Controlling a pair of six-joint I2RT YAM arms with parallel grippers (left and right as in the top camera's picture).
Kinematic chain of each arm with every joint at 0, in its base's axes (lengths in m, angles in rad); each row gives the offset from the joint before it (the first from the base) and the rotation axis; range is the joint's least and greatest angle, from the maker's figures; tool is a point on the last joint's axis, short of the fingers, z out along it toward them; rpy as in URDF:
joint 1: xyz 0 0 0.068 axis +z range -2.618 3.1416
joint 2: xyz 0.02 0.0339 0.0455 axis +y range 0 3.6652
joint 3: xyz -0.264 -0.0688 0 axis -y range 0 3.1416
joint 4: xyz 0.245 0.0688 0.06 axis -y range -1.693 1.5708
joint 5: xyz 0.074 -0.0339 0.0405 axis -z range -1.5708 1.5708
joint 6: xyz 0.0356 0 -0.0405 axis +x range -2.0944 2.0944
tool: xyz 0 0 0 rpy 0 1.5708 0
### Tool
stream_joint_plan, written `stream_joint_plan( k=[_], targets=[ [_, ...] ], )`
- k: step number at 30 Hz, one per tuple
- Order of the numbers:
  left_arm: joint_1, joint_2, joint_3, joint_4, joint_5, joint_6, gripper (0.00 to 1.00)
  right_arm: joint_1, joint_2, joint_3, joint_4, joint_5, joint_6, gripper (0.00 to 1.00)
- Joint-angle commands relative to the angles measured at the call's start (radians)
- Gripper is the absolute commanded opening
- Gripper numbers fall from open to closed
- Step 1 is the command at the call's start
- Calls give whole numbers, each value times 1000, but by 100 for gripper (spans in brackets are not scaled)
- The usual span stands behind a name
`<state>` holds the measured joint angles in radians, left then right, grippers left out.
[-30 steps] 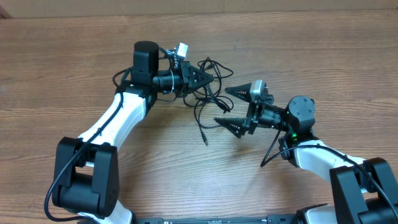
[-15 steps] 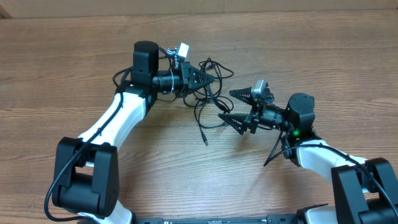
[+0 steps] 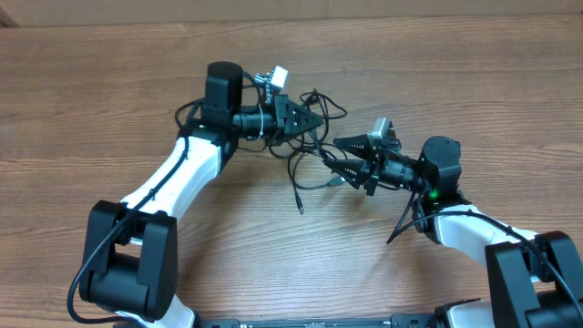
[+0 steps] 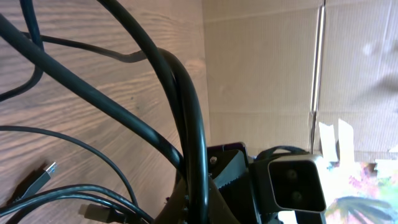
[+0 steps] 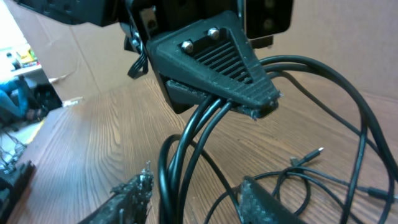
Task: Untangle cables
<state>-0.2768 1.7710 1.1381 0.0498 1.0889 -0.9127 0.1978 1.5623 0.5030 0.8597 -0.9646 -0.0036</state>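
The cables [image 3: 311, 146] are a loose bunch of thin black cords in the middle of the wooden table [image 3: 109, 109]. My left gripper [image 3: 310, 120] is shut on several strands at the top of the bunch; in the right wrist view its ribbed fingers [image 5: 217, 56] pinch them. Below that, my right gripper [image 3: 332, 160] straddles the hanging strands [image 5: 183, 180]. Its fingers [image 5: 134, 196] stand apart, with a gap on both sides of the cords. One silver-tipped plug [image 3: 300, 208] lies loose on the wood and also shows in the left wrist view as a plug [image 4: 42, 178].
A cardboard wall [image 3: 364, 9] runs along the table's far edge. The right arm's own thicker black cable [image 3: 401, 219] loops beside its base. Both white arms reach in from the near edge.
My right gripper's jaws have narrowed a lot around the strands. The left arm, still clamped on the bunch, has moved a little to the right.
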Motion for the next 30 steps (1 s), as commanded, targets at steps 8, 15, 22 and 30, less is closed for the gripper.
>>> stream_joint_plan(
  k=[8,15,22,30],
  targets=[
    [-5,-11,9,8,0,6,4,-2,-11,10,-34,2,-6,31],
    [-5,-11,9,7,-22,-11,4,-2,-11,10,-47,-9,-6,15],
    [-4,-11,9,7,-26,-11,4,-2,-11,10,-39,-24,-5,4],
    [-4,-11,9,5,-58,-10,4,-2,-11,10,125,-101,30,4]
  ],
)
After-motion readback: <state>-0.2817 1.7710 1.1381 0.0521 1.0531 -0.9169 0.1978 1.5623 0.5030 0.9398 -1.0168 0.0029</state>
